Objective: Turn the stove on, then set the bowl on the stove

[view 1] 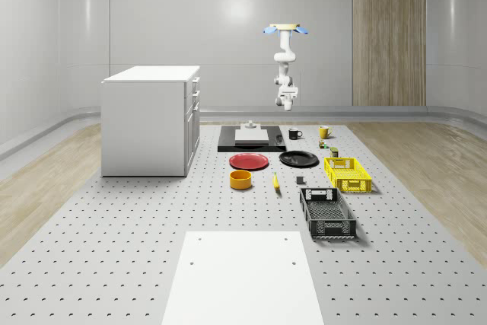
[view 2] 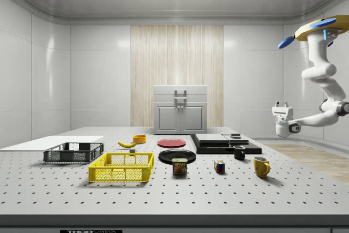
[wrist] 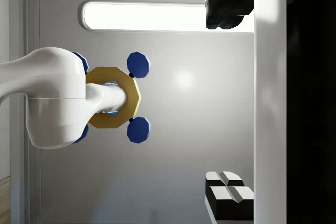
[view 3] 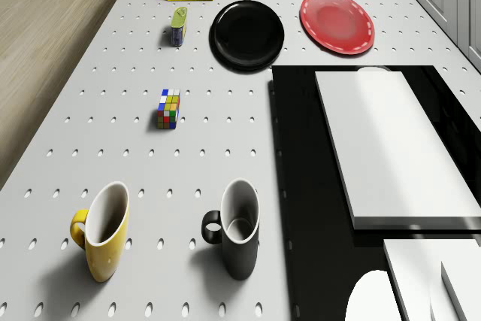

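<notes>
One orange bowl (view 1: pixel 241 180) sits upright on the perforated table (view 1: pixel 114 249), on the near side of the stove (view 1: pixel 228 144) in the whole-scene view and well apart from it, with a red plate (view 1: pixel 249 161) lying between the two. The stove is a flat black slab with a white block (view 1: pixel 251 135) resting on top of it.

Just off the stove's right corner in that view lies a black plate (view 1: pixel 298 159). A black mug (view 1: pixel 294 134) stands just beside the stove's right edge, and a yellow mug (view 1: pixel 324 132) stands further out on the same side. A banana (view 1: pixel 275 181) lies beside the bowl. A yellow basket (view 1: pixel 348 173) and a black basket (view 1: pixel 327 213) sit further from the stove, toward the near right. A white cabinet (view 1: pixel 148 119) stands to the stove's left.

The drone (view 1: pixel 286 30) hovers high in the air beyond the stove's far edge, on the mugs' side. Its arm hangs down and bends so that the gripper (view 2: pixel 282 104) points upward, in the air above stove level and touching nothing. In the wrist view the fingers (wrist: pixel 227 13) stand wide apart, released and holding nothing, with the drone's underside between them against the ceiling.
</notes>
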Robot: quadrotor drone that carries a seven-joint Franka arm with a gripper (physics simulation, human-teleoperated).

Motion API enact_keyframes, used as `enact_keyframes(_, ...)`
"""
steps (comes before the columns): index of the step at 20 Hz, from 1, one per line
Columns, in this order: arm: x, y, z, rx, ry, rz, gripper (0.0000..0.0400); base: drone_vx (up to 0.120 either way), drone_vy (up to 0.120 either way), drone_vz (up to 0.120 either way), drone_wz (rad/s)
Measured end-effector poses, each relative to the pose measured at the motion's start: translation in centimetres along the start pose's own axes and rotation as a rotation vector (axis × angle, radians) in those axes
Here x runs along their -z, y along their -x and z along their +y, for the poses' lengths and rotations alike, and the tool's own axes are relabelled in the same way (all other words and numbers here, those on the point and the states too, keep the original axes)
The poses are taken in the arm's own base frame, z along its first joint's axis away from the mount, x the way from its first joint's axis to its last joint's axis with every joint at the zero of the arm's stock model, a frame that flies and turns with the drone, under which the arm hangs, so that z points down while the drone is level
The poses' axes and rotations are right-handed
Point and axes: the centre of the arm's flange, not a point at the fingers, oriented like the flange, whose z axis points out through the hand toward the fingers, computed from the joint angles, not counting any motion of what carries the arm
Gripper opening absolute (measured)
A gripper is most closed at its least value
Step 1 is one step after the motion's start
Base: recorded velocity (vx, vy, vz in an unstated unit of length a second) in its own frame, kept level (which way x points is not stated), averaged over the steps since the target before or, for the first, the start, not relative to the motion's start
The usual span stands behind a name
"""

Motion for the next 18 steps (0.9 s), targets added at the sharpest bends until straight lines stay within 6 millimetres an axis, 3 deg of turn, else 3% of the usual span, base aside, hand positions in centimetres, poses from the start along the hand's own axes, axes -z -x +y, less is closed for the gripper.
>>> enact_keyframes(18, -0.08, 0.96, -0.77, 0.002, 0.078, 0.097, 0.04, 0.0, -0.002, 0.0, 0.0)
